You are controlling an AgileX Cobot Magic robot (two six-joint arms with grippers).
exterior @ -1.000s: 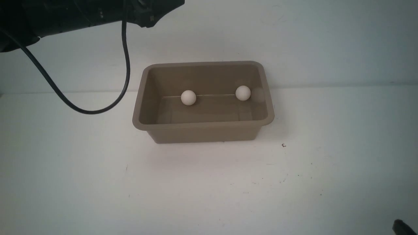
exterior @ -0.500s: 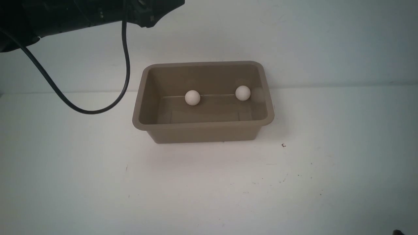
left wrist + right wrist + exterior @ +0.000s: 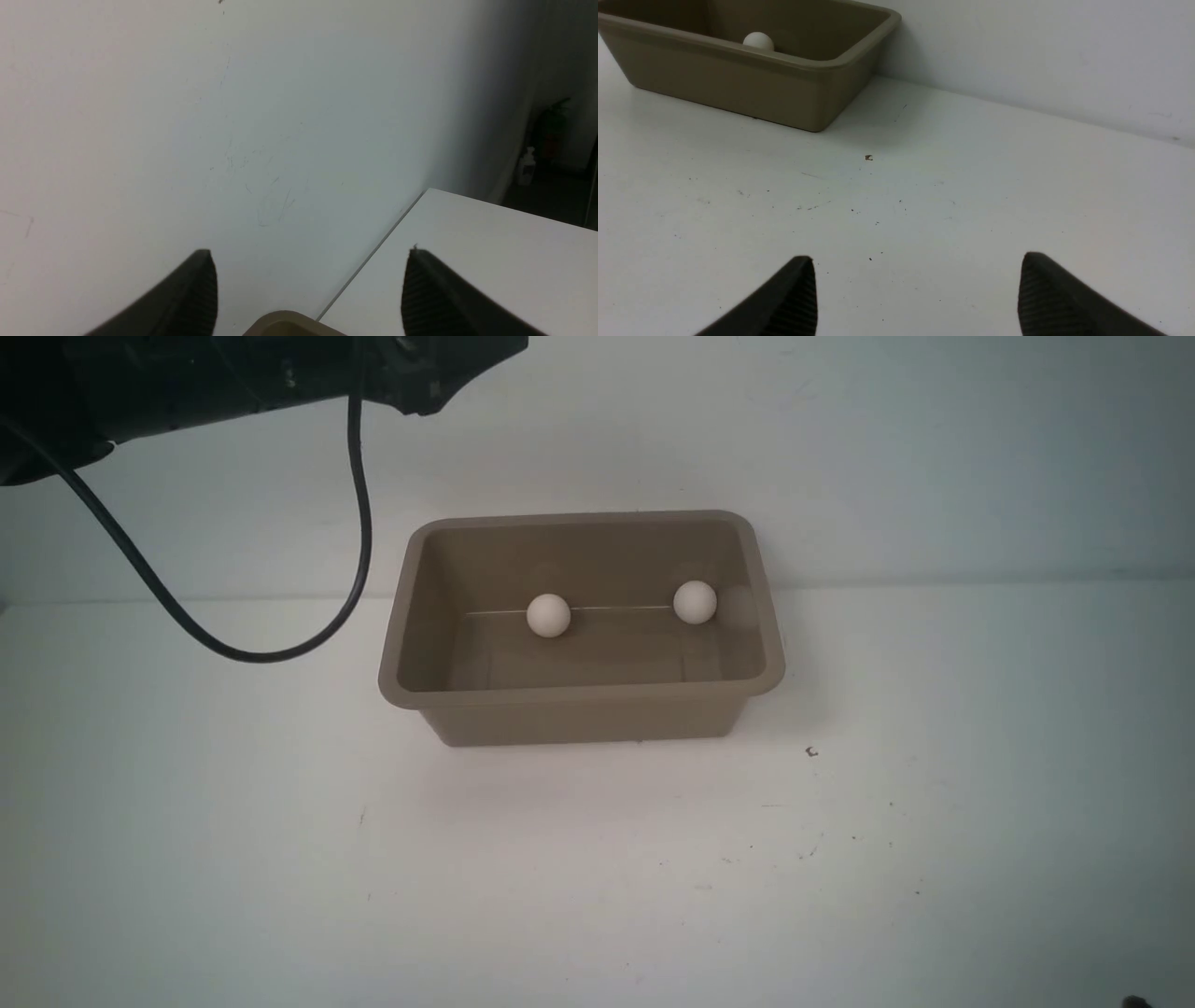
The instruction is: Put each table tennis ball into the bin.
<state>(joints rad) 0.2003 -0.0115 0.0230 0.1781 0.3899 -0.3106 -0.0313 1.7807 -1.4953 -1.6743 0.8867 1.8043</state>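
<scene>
Bin [image 3: 579,693]: on counter [image 3: 597,877], near back wall [image 3: 840,448]. Left ball [image 3: 548,615] and right ball [image 3: 695,601]: inside bin, on its floor by the far side, apart. Left end effector [image 3: 309,261]: jaws spread, empty, raised over a bin corner. Right end effector [image 3: 917,261]: jaws spread, empty, above counter, well apart from bin.

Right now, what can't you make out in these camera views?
- Right wrist view: only the left ball shows; the bin hides the right ball behind its walls.
- Left wrist view: only a corner of the bin's rim; the bottom edge cuts off the rest, so no balls.
</scene>
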